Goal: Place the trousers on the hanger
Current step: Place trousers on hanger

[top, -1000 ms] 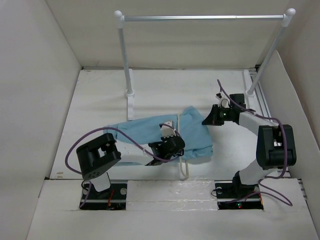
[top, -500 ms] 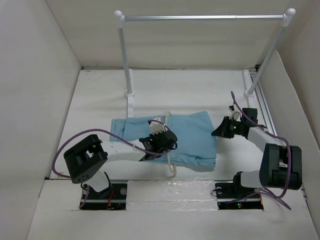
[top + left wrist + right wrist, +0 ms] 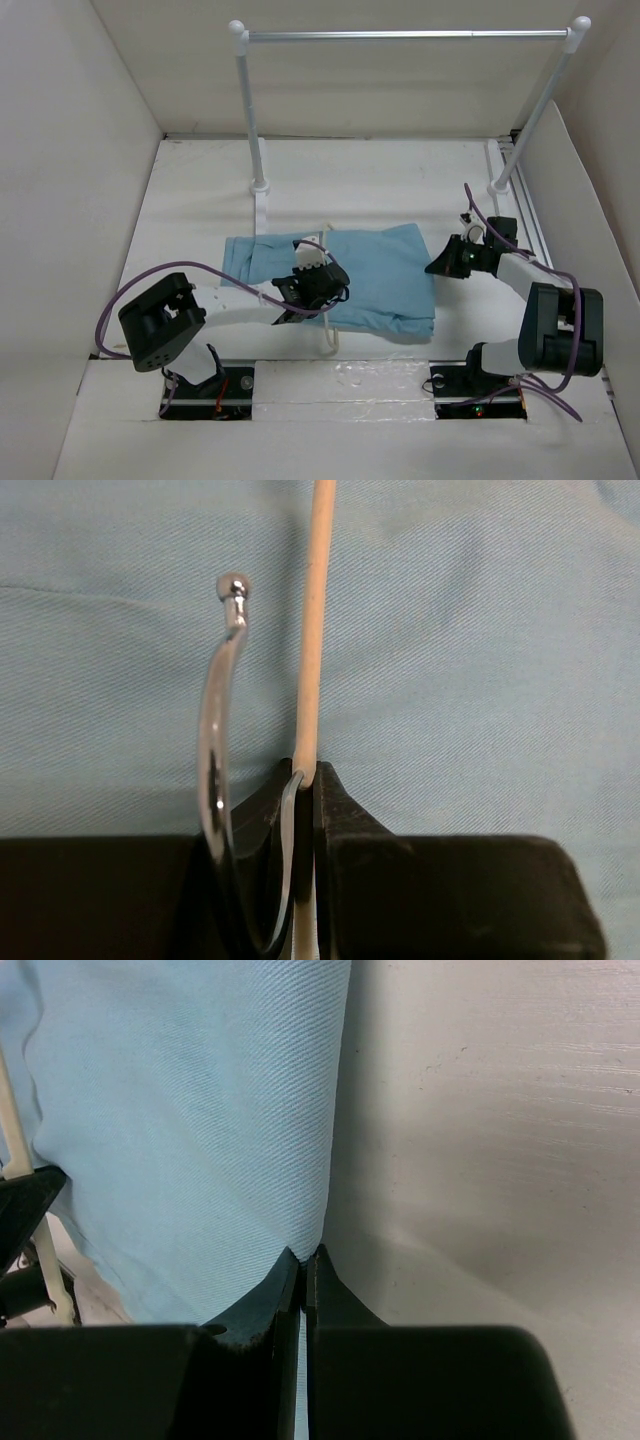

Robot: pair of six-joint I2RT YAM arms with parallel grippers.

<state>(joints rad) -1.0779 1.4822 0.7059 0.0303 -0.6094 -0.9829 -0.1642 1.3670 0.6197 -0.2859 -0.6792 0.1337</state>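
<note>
The light blue trousers (image 3: 375,275) lie folded flat on the white table, across the middle. The cream-white hanger (image 3: 331,335) lies through them, one end sticking out at the near edge. My left gripper (image 3: 318,282) is over the trousers and shut on a thin bar of the hanger (image 3: 312,630); the hanger's chrome hook (image 3: 220,710) curves beside the left finger. My right gripper (image 3: 440,264) is at the trousers' right edge and shut on the fabric edge (image 3: 200,1110). The other end of the hanger sticks out at the far edge.
A tall rail with a silver bar (image 3: 400,35) on white posts (image 3: 250,110) stands at the back. White walls close in the table on the left, right and back. The hanger bar also shows at the left of the right wrist view (image 3: 20,1140).
The trousers went from bunched to spread flat. My left gripper moved left with the hanger. My right gripper moved right and nearer, pulling the fabric edge out.
</note>
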